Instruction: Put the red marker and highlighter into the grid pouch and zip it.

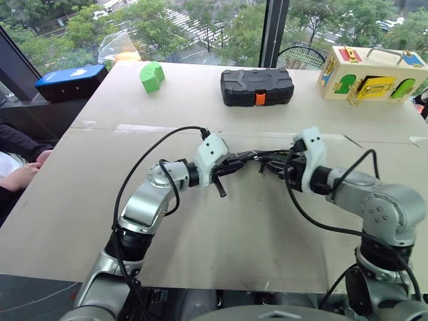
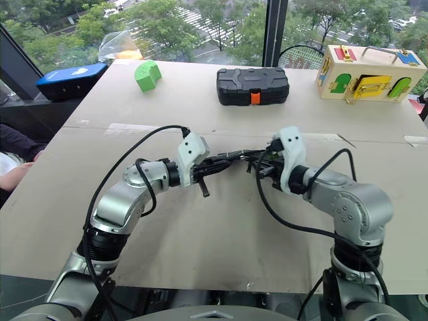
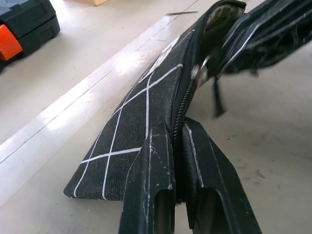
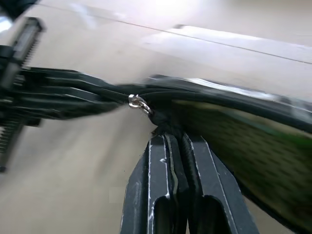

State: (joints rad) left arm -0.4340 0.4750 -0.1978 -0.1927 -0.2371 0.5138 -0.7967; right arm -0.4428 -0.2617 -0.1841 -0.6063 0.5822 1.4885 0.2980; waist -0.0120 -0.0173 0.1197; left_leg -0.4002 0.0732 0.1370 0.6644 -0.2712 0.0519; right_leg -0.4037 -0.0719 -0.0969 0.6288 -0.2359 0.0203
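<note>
The grid pouch, black with white grid lines, hangs a little above the table between my two grippers. My left gripper is shut on the pouch's zipper edge near one end. My right gripper is shut on the dark zipper pull, just behind its small metal ring. Beyond the slider the pouch mouth gapes, showing a greenish mesh lining. In the head views the grippers face each other over the table's middle, with the pouch stretched between them. The red marker and the highlighter are hidden.
A hard black case with an orange latch and a chunky green block sit at the back of the table. A wooden latch box stands back right and a blue device back left. A person's hand rests at the left edge.
</note>
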